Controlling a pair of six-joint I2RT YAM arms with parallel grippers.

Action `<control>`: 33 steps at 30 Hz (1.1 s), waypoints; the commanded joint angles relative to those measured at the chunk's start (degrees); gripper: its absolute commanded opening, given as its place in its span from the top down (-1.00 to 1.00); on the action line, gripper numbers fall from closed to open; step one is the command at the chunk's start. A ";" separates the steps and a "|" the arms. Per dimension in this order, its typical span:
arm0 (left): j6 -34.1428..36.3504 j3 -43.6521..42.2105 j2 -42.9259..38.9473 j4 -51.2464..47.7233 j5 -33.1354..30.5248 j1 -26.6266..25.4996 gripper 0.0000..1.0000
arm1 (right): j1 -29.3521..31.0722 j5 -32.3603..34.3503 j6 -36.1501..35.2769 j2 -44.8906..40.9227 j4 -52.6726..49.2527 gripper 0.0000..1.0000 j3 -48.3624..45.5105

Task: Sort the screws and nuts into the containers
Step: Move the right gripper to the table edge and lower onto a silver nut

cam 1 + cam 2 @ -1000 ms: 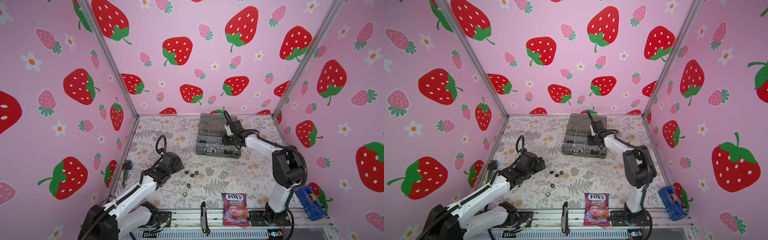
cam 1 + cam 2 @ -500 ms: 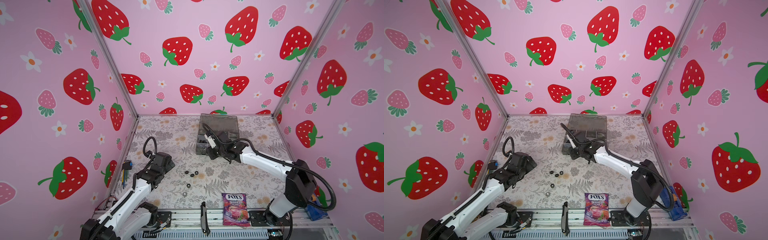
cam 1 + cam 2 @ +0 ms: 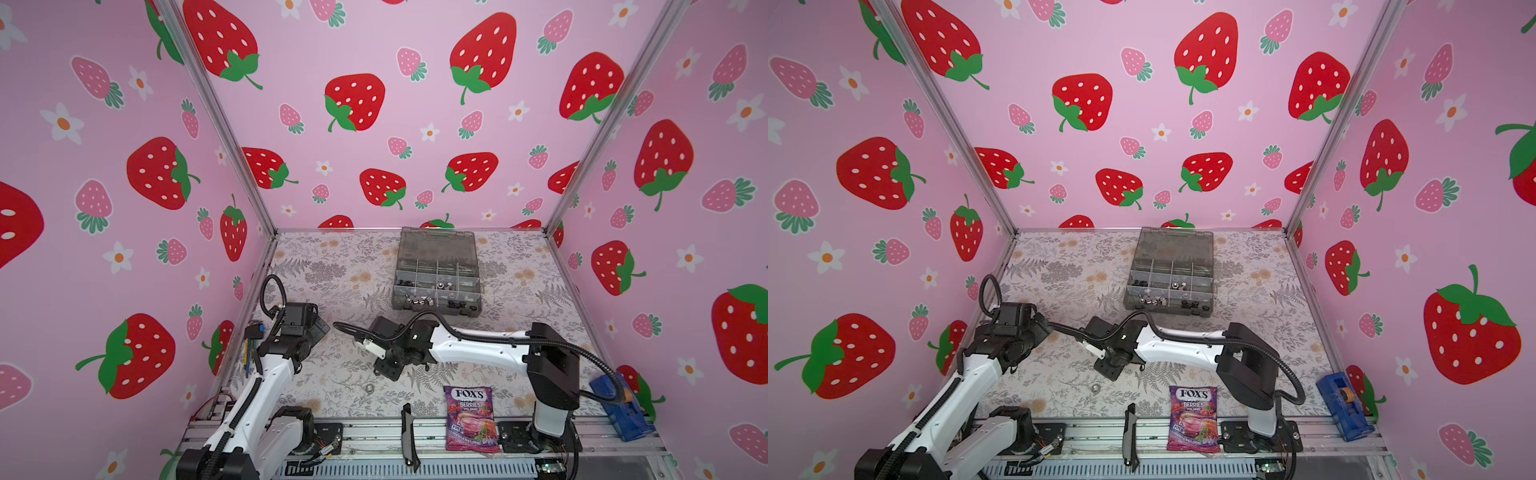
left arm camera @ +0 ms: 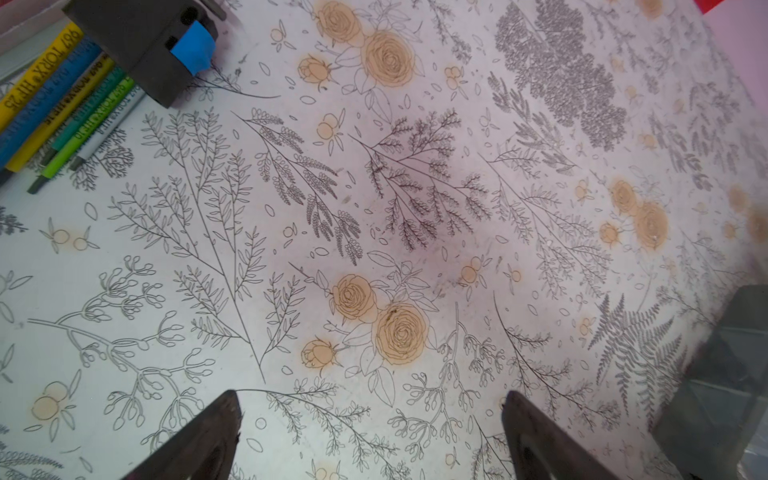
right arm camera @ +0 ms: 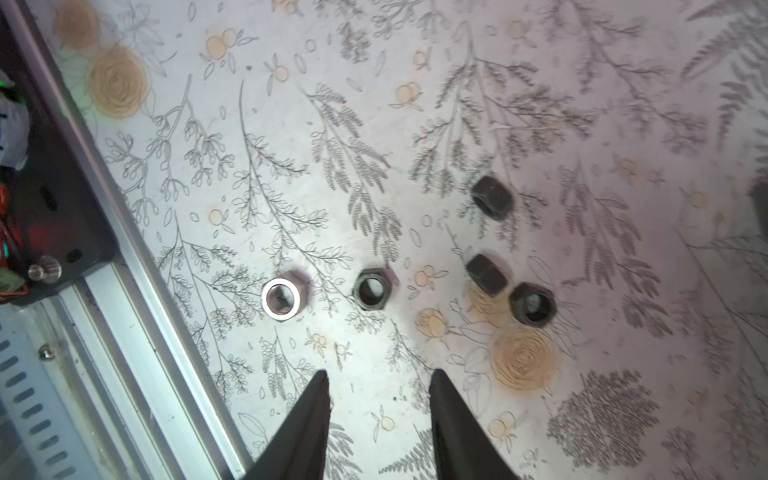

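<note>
Several loose nuts lie on the floral table in the right wrist view: a silver nut [image 5: 283, 298], a black nut [image 5: 372, 289] and three more black nuts [image 5: 492, 198] further off. My right gripper [image 5: 378, 376] hovers just short of the first two, open, with nothing between its fingers. In both top views only the silver nut [image 3: 368, 388] shows in full, below my right gripper [image 3: 385, 370]. The grey organiser box [image 3: 438, 270] stands open at the back, its containers holding small metal pieces. I cannot make out any screws. My left gripper [image 4: 372, 395] is wide open over bare table.
A purple candy bag [image 3: 471, 417] and a black knife [image 3: 409, 436] lie at the front edge. A blue box [image 3: 621, 409] sits at the front right. Coloured Torx keys [image 4: 62, 104] lie by the left wall. The metal front rail [image 5: 124, 291] runs close to the silver nut.
My right arm has swung from the organiser box down to the front middle, over the loose nuts. My left arm has drawn back toward the left wall. Neither gripper's opening has changed.
</note>
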 commanded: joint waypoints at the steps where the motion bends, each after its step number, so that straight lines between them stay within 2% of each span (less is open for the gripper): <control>1: 1.21 2.67 0.50 -1.62 0.91 1.24 -0.99 | 1.86 -1.35 -3.97 3.13 -5.19 0.16 3.75; 13: 1.21 2.57 -0.26 -1.71 2.27 5.79 -0.99 | 4.17 -2.34 -9.12 11.76 -9.16 0.07 10.31; 14: 1.30 2.63 -0.32 -1.64 2.40 6.10 -0.98 | 6.20 -2.22 -9.32 12.16 -9.36 0.07 10.58; 33: 1.21 0.97 -0.99 -0.04 5.66 7.33 -0.99 | 7.33 0.13 -8.53 16.44 -9.26 0.00 12.14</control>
